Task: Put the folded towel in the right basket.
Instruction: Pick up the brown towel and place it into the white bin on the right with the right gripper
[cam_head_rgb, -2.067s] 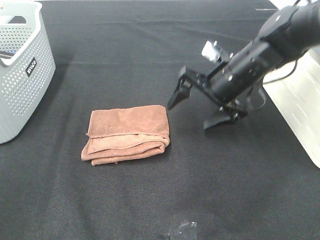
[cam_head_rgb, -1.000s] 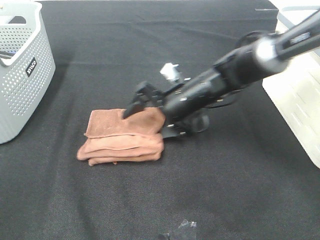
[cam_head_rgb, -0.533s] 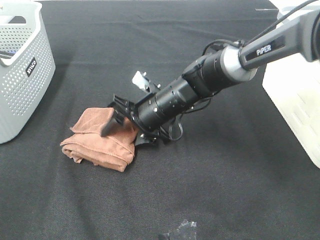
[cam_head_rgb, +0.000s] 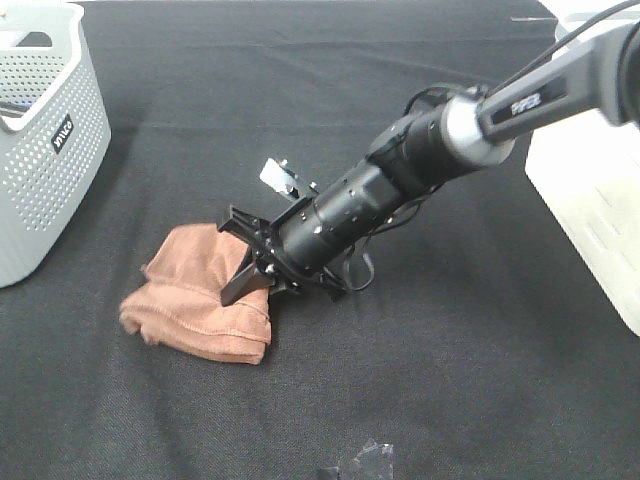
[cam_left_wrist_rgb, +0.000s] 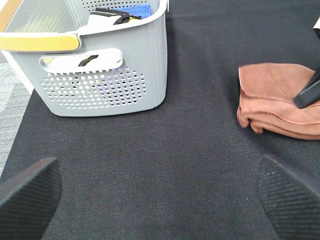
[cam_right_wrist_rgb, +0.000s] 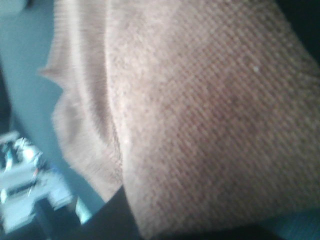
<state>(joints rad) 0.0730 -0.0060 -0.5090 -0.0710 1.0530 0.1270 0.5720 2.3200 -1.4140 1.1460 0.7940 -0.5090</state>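
Observation:
The folded brown towel (cam_head_rgb: 185, 300) lies bunched on the black table (cam_head_rgb: 300, 120), left of the middle. My right gripper (cam_head_rgb: 245, 290) reaches across from the right. It is closed on the towel's right edge, with one dark finger (cam_head_rgb: 237, 283) on top and the other hidden under the cloth. The towel (cam_right_wrist_rgb: 200, 115) fills the right wrist view. The left wrist view shows the towel (cam_left_wrist_rgb: 277, 105) and a right finger (cam_left_wrist_rgb: 310, 90). My left gripper (cam_left_wrist_rgb: 160, 200) is open and empty, out of the high view. The white right basket (cam_head_rgb: 600, 200) stands at the right edge.
A grey perforated basket (cam_head_rgb: 45, 140) stands at the far left; the left wrist view shows it (cam_left_wrist_rgb: 100, 75) holding dark and blue items. A small dark object (cam_head_rgb: 365, 462) lies at the front edge of the table.
My right arm swept left from beside the towel onto it and pushed it left into a bunch. The upper finger has come down onto the cloth.

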